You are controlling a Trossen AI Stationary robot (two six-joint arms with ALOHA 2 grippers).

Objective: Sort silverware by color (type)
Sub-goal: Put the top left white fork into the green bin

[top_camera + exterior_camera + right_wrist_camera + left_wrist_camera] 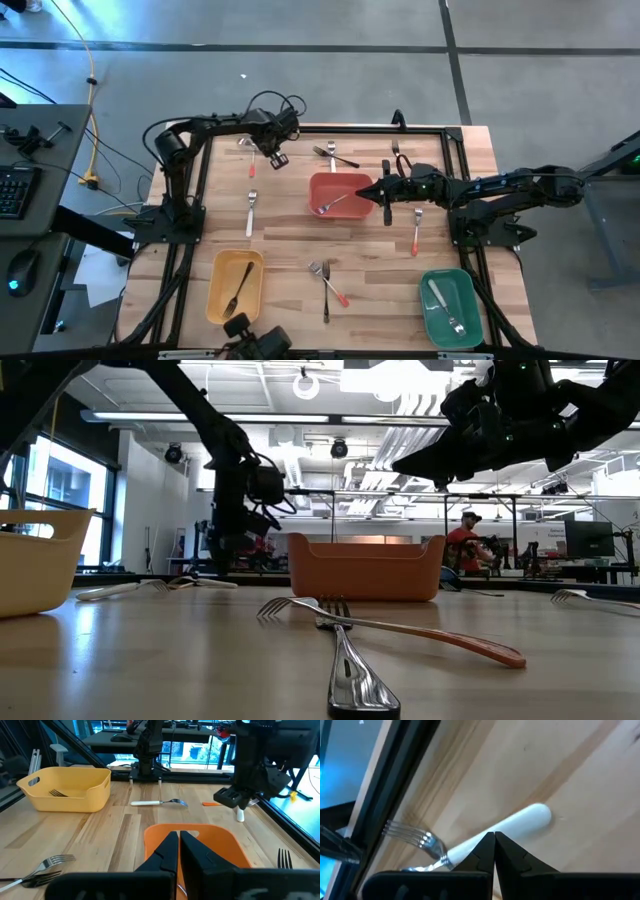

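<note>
My left gripper is shut at the table's far left. It stands over the middle of a white-handled fork that lies by the black frame. The same gripper shows in the right wrist view with the white handle below it. My right gripper is shut and hovers over the right wall of the red bin, touching nothing. A fork lies inside the red bin. Other forks lie flat on the table: a white-handled one and red-handled ones. My left gripper comes down slanting over the white fork's handle, about its middle, with the fingers across it. Its own fingertips hide the spot, so I cannot tell whether they touch the handle. The fork lies on the table.
The yellow bin at the near left holds a dark fork, and the green bin at the near right holds a silver utensil. Two crossed forks lie near the middle. More forks lie at the far edge. A black frame borders the table.
</note>
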